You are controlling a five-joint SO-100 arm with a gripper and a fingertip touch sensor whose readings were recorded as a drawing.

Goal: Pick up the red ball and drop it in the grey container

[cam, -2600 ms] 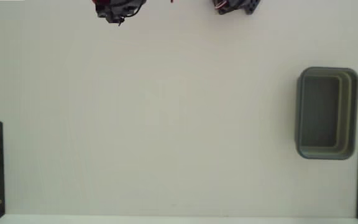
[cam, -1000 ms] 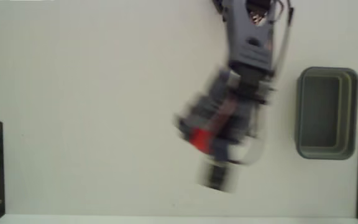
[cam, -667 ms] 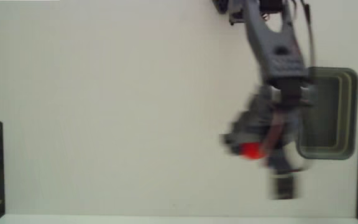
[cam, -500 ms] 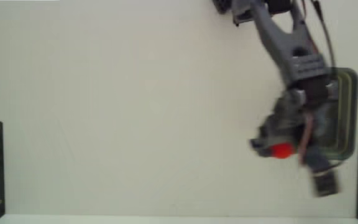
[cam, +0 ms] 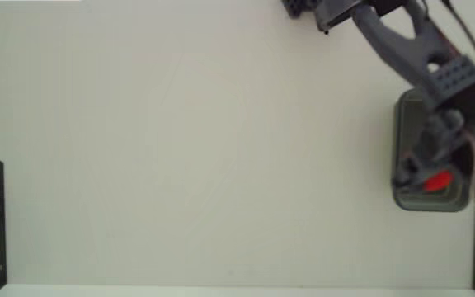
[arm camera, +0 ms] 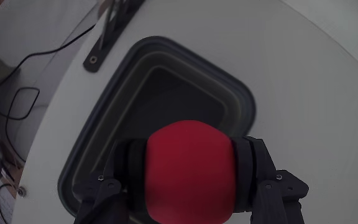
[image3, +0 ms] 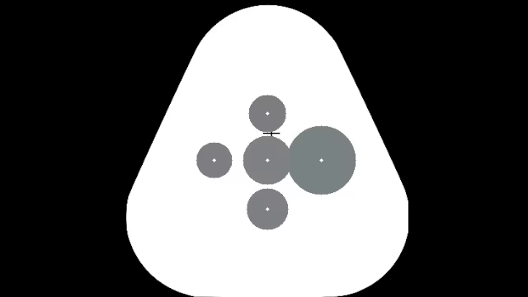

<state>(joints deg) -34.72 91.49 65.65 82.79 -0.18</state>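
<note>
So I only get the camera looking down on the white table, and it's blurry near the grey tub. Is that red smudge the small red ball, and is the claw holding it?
Observer: Yes. In the wrist view the smooth red ball sits clamped between the gripper's two dark fingers, one on each side.
Operator: Is it over the tub, or beside it?
Observer: Over it. The wrist view shows the rectangular grey-green plastic container's dark hollow right behind the ball.
Operator: Anything inside the tub already?
Observer: The part of its floor visible in the wrist view is bare; the ball hides the rest.
</note>
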